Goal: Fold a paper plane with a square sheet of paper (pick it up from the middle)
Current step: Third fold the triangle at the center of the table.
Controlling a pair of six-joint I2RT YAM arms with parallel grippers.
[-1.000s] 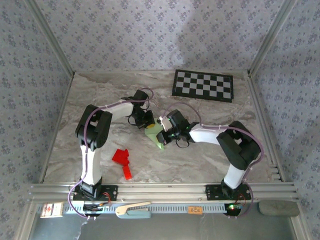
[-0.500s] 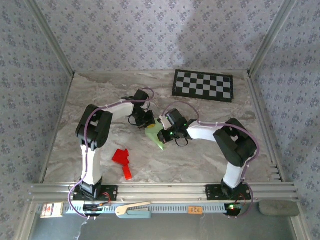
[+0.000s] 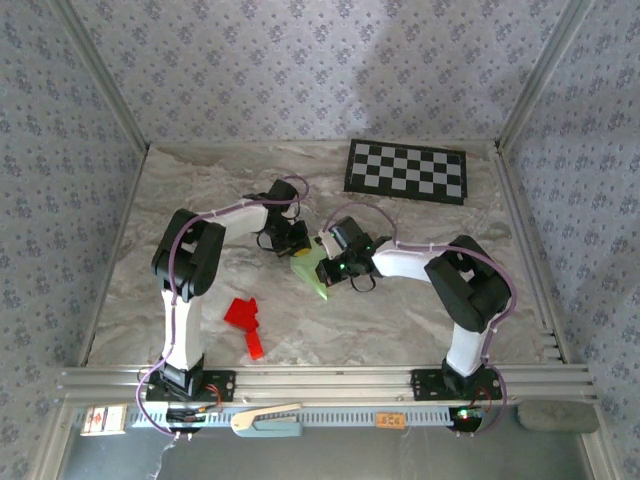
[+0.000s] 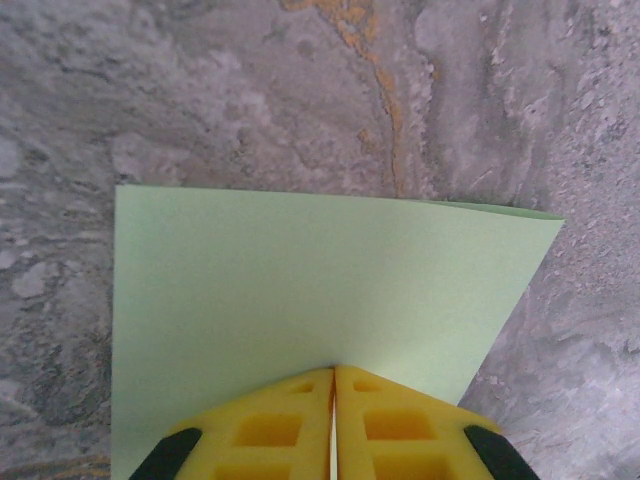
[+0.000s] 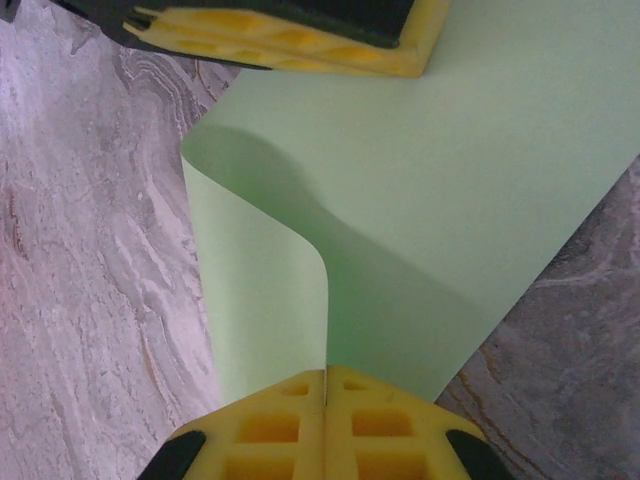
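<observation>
The square sheet of paper, pale green, lies mid-table between both arms. My left gripper is shut, its yellow tips down on the flat sheet near one edge. It seems to press on the paper rather than pinch it. My right gripper is shut on the opposite side, with a raised curl of the sheet running up into its jaws. The rest of the sheet stays flat, and the left fingers rest on its far edge. A paper plane is out of view.
A bright red paper shape lies on the marble table near the left arm's base. A black-and-white checkerboard sits at the back right. Patterned walls close three sides, and a metal rail runs along the near edge.
My right gripper has slid a little left toward the left gripper, its arm bending more, with the paper still in its jaws. The left arm has not moved.
</observation>
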